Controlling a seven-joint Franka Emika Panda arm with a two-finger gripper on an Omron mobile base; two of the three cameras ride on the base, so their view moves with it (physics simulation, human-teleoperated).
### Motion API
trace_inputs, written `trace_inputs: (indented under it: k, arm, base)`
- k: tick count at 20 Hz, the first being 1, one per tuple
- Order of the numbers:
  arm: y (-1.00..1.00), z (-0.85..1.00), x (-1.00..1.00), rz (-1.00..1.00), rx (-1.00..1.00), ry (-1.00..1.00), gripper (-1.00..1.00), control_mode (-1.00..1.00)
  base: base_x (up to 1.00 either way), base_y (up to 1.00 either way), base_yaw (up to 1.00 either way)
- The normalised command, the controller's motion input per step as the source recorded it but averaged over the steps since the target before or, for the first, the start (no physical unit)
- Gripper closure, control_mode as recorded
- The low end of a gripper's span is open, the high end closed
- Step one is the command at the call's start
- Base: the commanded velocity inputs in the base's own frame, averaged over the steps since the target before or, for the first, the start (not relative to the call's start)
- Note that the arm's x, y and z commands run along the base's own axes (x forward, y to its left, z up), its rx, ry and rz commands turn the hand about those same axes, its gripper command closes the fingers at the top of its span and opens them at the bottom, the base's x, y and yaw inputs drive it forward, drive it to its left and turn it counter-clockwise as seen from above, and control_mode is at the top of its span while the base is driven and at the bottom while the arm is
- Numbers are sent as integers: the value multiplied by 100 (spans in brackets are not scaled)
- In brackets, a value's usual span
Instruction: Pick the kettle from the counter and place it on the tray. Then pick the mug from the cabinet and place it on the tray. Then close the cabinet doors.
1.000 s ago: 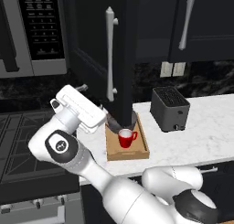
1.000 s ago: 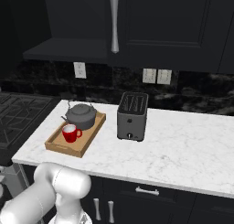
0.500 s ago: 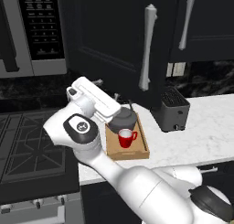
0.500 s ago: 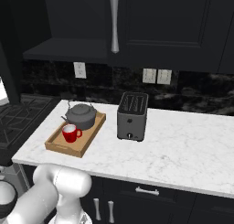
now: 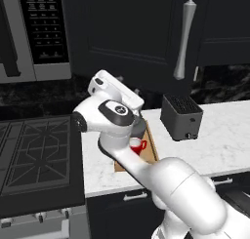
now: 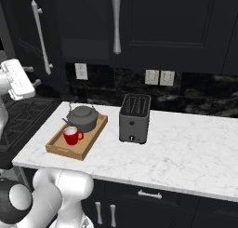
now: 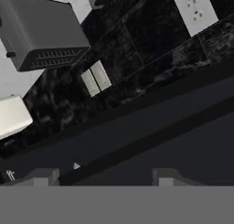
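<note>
Jaws of the gripper (image 7: 103,177) are seen apart, nothing between them. Kettle (image 6: 82,118) and mug (image 6: 71,135) are set on the tray (image 6: 60,148). Door (image 6: 28,41) closing is judged underway; a sideways push is called for.

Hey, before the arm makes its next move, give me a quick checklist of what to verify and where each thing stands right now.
1. Kettle on tray: ok.
2. Mug on tray, upright: ok.
3. Gripper open, holding nothing: ok.
4. Right cabinet door shut: ok.
5. Left cabinet door fully flush: cannot tell; it looks nearly closed.
6. Toaster standing apart from tray: ok.
</note>
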Motion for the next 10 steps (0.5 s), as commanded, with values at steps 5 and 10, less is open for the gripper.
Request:
trace_inputs:
  k: [5, 10]
  arm:
    - [-55, 16, 68, 22, 27, 1, -100, -100]
    - [-54, 12, 76, 27, 29, 0, -100, -100]
  base:
    - [0, 0, 0]
    - [0, 0, 0]
